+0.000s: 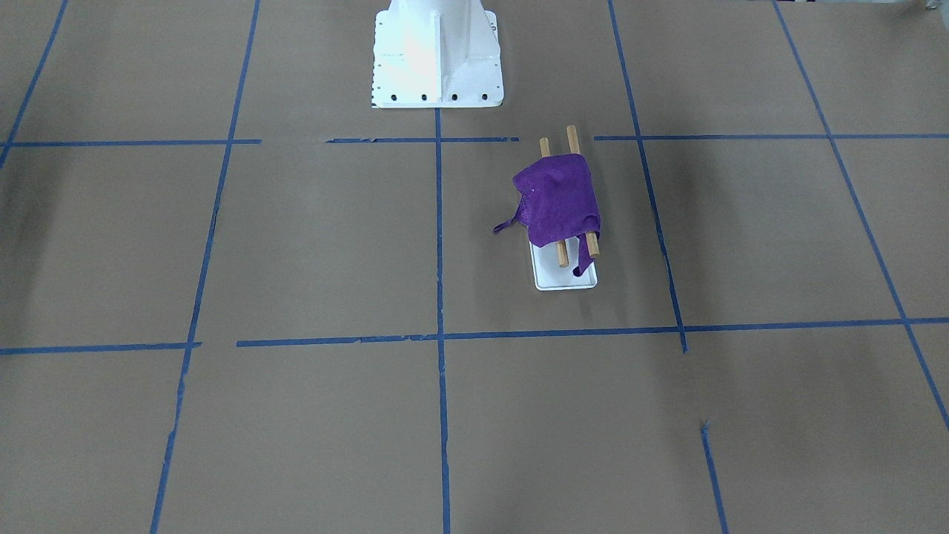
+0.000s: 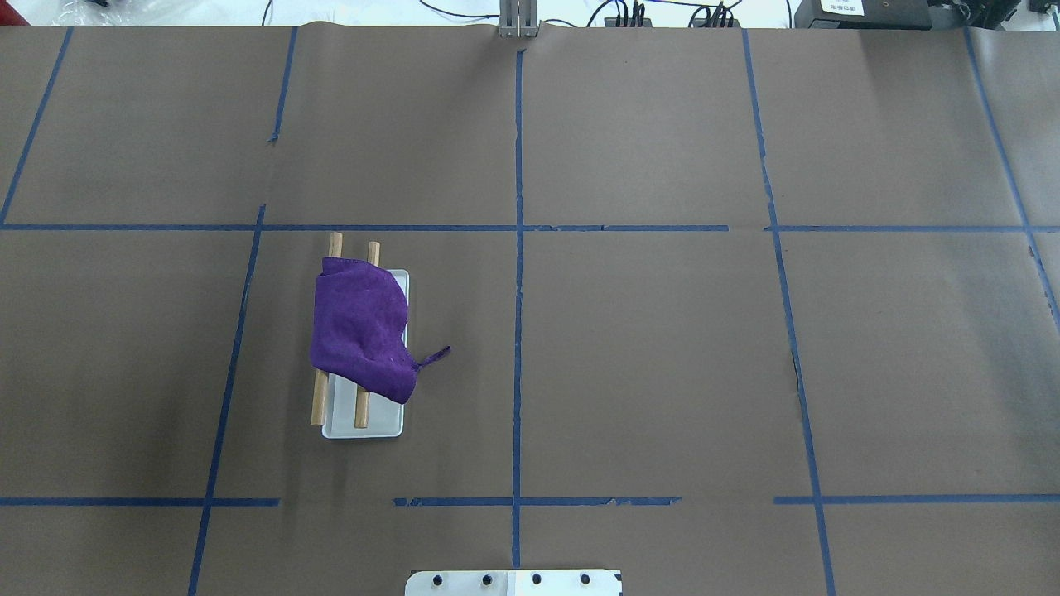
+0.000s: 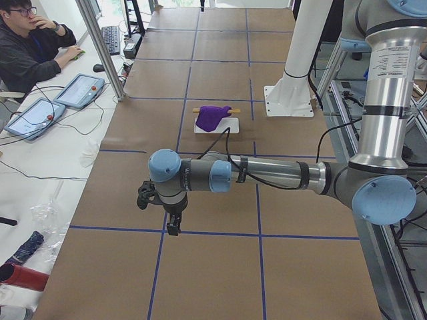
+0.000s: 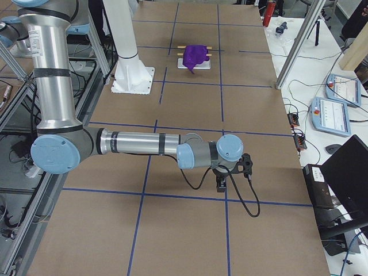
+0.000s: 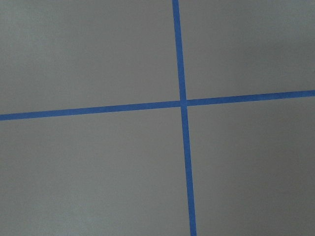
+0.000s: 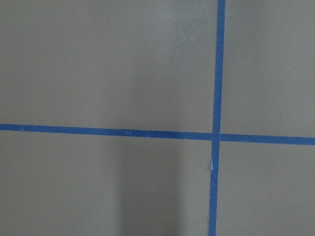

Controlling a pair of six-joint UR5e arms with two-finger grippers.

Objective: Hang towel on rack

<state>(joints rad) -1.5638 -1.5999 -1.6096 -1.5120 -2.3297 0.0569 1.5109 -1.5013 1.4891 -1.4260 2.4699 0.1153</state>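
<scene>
Towel: the purple towel (image 2: pixel 362 331) lies draped across both wooden bars of the rack (image 2: pixel 318 401), bunched rather than spread. Both ends of each bar show beyond the cloth.
Loop tag: a thin strip (image 2: pixel 436 356) sticks out from the towel on the rack's side that faces the table's middle tape line (image 2: pixel 517 331).
Rack axis: the bars run away from the robot base (image 2: pixel 513 582), so the cloth hangs off to the rack's two long sides.
Left gripper: the left gripper (image 3: pixel 172 227) hangs over bare table at the robot's left end, well apart from the rack. Only a side view shows it, so its jaw width cannot be told.
Right gripper: the right gripper (image 4: pixel 221 185) hangs toward the opposite end, farther from the rack. Its jaw width cannot be told either.
Nearer arm: the rack stands on the robot's left half, so the left arm looks the better placed.
Progress: the hanging seems done; any tidying would mean reaching toward the table's middle from the left end.
</scene>
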